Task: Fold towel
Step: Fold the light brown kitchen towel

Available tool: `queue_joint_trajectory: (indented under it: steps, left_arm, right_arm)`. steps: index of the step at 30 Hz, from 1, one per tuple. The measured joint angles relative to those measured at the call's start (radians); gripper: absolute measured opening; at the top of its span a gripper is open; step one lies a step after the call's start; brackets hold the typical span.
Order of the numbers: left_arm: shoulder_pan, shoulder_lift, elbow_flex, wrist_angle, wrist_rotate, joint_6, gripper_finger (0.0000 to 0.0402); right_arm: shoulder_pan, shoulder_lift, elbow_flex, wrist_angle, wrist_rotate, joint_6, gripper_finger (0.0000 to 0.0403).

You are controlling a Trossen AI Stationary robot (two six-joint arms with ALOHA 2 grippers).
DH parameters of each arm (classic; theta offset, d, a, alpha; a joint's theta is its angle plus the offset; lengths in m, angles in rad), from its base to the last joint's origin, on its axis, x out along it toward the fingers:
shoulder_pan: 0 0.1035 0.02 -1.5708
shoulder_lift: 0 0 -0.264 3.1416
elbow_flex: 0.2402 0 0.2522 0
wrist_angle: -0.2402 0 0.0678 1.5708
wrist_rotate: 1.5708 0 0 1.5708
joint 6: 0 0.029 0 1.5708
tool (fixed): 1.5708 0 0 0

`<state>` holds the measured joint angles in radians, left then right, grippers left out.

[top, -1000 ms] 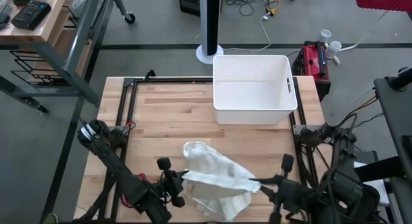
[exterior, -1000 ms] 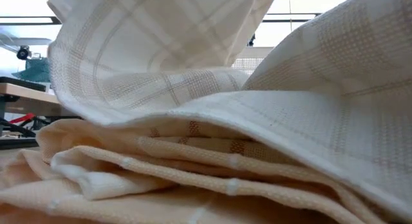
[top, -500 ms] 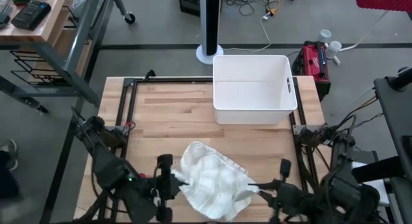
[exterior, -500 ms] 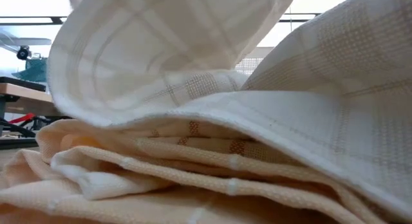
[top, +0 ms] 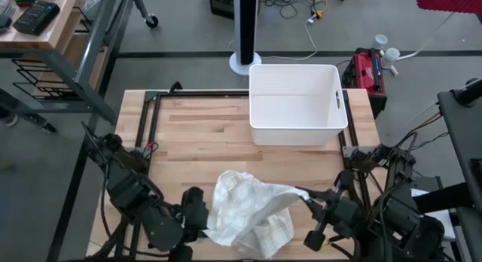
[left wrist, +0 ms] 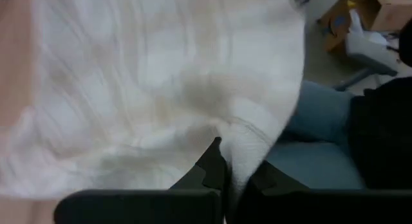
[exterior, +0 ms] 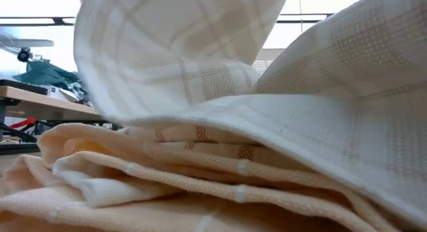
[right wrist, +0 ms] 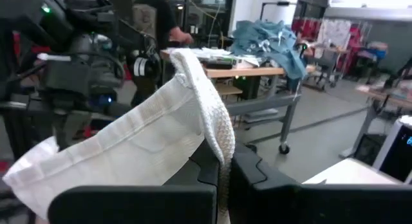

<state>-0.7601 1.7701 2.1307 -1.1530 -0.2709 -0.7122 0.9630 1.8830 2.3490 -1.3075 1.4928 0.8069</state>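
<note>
Both my grippers are clamped on cloth at the bottom of the high view: my left gripper, lower left of centre, has its fingers pinched together on one edge of the cream checked woven towel, and my right gripper, lower right of centre, pinches a corner of the same towel, which shows in the right wrist view as a hemmed edge standing up out of my closed fingers. The towel sits in the lower middle of the high frame, crumpled between the two grips, partly lifted and partly heaped on the pale wooden table; in the low view its stacked folds fill the frame with a raised flap above them. I judge it light, soft and limp: it sags wherever it is not held and will not keep a shape, so it wants holding at the hemmed corners, where the thicker seam gives my fingers something firm, and pulling taut between both grips before any fold. Farther off, at upper centre of the high view, stands an empty white plastic bin, well apart from the towel.
</note>
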Motion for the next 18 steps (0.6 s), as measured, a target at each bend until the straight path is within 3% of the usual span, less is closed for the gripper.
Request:
queue_joint_trajectory:
  steps: [2, 7, 14, 18]
  left_arm:
    - [0.001, -0.006, -0.04, 0.011, 0.05, -0.06, 0.0]
    - [-0.001, -0.046, -0.137, 0.183, 0.031, -0.109, 0.0]
    - [0.019, -0.13, -0.237, 0.326, -0.238, -0.002, 0.0]
    - [0.019, -0.19, -0.298, 0.371, -0.372, 0.014, 0.0]
  right_arm:
    - [0.0, -0.002, 0.0, -0.001, -0.017, -0.062, 0.0]
    - [-0.002, 0.006, -0.001, -0.001, -0.072, -0.051, 0.0]
    - [-0.032, 0.088, -0.009, -0.002, -0.272, 0.003, 0.0]
    - [-0.034, 0.138, -0.009, 0.008, -0.319, 0.015, 0.0]
